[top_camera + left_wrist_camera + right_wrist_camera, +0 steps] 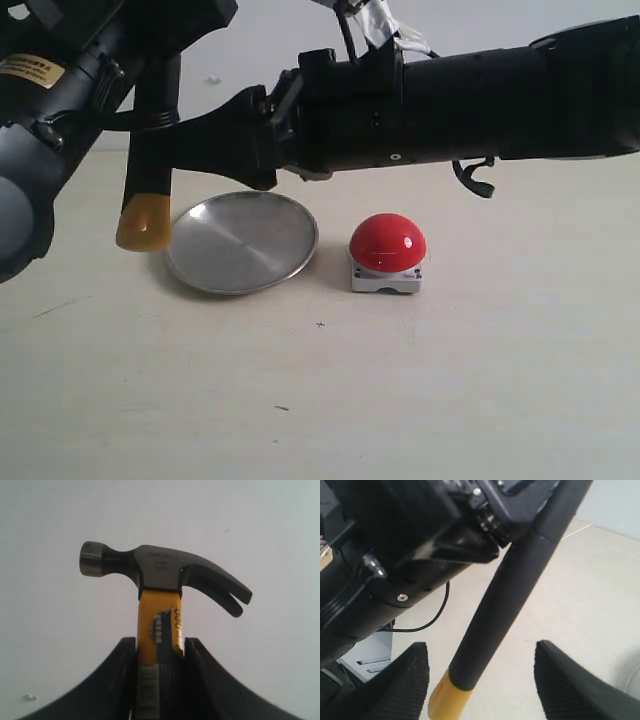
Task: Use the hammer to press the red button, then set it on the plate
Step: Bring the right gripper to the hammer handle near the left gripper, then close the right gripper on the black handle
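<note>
My left gripper (160,644) is shut on the hammer (160,570) just below its yellow neck, with the dark claw head above the jaws. In the exterior view the black handle hangs down at the left and ends in the yellow butt (143,222), in the air beside the plate (240,242). My right gripper (482,652) has reached across from the right. It is open, its fingers standing either side of the lower handle (495,610) without touching it. The red button (388,243) sits on its grey base on the table, right of the plate.
The right arm (450,95) spans the scene above the plate and button, with a cable loop (476,178) hanging under it. The left arm (50,110) fills the upper left. A white cabinet (370,655) and a black cable (432,617) lie beyond the table.
</note>
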Controlling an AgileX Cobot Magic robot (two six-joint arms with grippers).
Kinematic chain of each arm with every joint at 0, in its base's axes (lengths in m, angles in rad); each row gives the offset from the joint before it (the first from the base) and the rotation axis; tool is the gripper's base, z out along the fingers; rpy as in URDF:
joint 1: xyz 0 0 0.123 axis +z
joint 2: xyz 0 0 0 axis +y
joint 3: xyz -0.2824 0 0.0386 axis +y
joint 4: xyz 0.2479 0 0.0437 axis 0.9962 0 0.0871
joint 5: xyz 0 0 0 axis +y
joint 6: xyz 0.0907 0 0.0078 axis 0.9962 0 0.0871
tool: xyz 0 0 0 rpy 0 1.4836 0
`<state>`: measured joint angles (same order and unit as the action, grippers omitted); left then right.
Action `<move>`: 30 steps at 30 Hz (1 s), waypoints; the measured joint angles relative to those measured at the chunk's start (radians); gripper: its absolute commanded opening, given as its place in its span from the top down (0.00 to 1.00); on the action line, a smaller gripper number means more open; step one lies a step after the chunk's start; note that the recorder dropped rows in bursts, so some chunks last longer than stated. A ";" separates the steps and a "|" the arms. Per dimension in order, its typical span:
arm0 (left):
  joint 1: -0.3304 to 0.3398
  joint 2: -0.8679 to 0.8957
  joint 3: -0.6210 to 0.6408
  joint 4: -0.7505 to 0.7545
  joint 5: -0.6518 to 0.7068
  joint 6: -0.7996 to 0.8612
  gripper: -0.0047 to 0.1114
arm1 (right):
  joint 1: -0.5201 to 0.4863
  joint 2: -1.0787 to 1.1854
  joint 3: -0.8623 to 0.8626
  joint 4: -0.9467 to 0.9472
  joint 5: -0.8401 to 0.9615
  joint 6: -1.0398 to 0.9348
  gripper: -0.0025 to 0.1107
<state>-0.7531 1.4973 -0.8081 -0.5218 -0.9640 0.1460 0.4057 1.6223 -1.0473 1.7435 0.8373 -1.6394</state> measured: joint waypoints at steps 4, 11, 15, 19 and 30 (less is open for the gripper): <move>0.000 0.000 0.000 -0.003 0.000 0.000 0.96 | 0.000 0.019 -0.037 0.000 0.000 0.000 0.45; 0.000 0.000 0.000 0.022 0.000 0.000 0.96 | 0.000 0.074 -0.084 0.000 0.015 0.014 0.45; 0.000 0.000 0.000 0.061 0.005 0.000 0.96 | 0.000 0.101 -0.105 0.000 0.022 0.018 0.45; -0.002 0.000 0.000 0.081 0.006 -0.011 0.96 | 0.000 0.125 -0.130 0.000 0.026 0.018 0.45; -0.002 0.000 -0.001 0.079 0.006 -0.057 0.96 | 0.039 0.178 -0.198 0.002 0.038 0.016 0.45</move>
<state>-0.7553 1.4973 -0.8087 -0.4426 -0.9581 0.0891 0.4446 1.8001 -1.2450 1.7452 0.8756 -1.6237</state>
